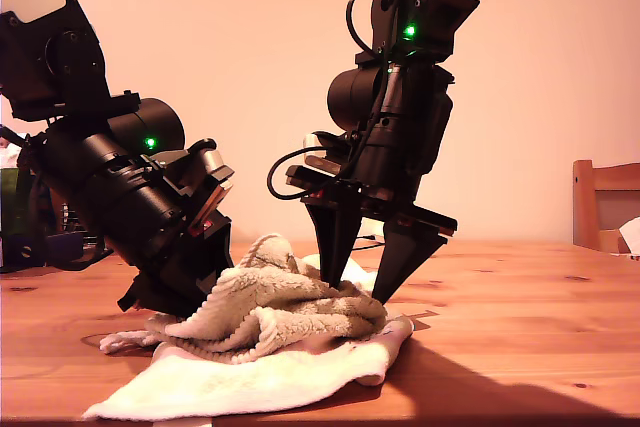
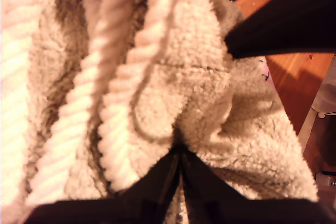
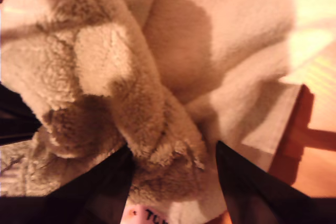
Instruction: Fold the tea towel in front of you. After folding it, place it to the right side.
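The tea towel lies bunched on the wooden table, beige fleece heaped over a cream smooth layer. My first gripper is the arm at the exterior view's left. Its jaws are shut on a pinch of the fleece towel, with the tips sunk in the cloth. My second gripper is the arm towards the exterior view's right. It points down, open, with its two fingers straddling a hump of the towel. Its fingers also show in the first wrist view.
A wooden chair back stands at the exterior view's right edge, behind the table. Dark equipment sits at the exterior view's left edge. Bare tabletop shows beside the towel.
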`<action>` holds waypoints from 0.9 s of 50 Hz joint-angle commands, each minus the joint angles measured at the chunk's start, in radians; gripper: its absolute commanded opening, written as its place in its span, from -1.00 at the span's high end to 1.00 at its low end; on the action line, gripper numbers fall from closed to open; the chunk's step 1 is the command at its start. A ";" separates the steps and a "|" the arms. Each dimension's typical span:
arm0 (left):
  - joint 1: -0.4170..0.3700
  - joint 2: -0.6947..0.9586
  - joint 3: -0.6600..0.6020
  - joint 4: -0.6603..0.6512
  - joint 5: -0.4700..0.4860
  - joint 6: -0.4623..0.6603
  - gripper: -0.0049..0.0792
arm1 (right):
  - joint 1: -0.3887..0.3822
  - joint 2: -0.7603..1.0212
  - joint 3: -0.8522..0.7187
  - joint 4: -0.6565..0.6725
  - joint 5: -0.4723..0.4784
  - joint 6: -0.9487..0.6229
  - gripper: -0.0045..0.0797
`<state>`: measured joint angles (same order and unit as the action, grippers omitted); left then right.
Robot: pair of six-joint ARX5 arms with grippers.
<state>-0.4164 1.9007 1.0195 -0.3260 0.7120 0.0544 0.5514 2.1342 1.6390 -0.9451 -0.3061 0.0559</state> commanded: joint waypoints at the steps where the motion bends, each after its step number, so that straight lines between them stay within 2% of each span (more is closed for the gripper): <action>1: -0.003 0.036 -0.010 0.005 -0.003 -0.002 0.94 | 0.011 0.015 -0.016 -0.002 -0.010 0.012 0.04; 9: -0.003 0.036 -0.010 0.013 -0.003 -0.003 0.94 | 0.026 0.014 -0.016 -0.001 -0.034 0.026 0.46; 15: -0.003 0.036 -0.010 0.014 -0.002 -0.003 0.94 | 0.040 0.014 -0.016 0.009 -0.032 0.033 0.94; 21: -0.003 0.036 -0.010 0.012 0.000 -0.003 0.94 | 0.042 0.014 -0.016 0.024 -0.032 0.072 0.92; 29: 0.007 0.021 -0.009 0.001 0.048 -0.002 0.94 | 0.036 0.002 -0.013 0.016 -0.033 0.071 0.92; 45: 0.037 -0.121 -0.009 -0.048 0.058 0.006 0.94 | 0.002 -0.100 -0.006 0.010 -0.031 0.072 0.92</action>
<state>-0.3836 1.8256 1.0191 -0.3744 0.7616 0.0551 0.5629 2.0972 1.6390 -0.9367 -0.3336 0.1268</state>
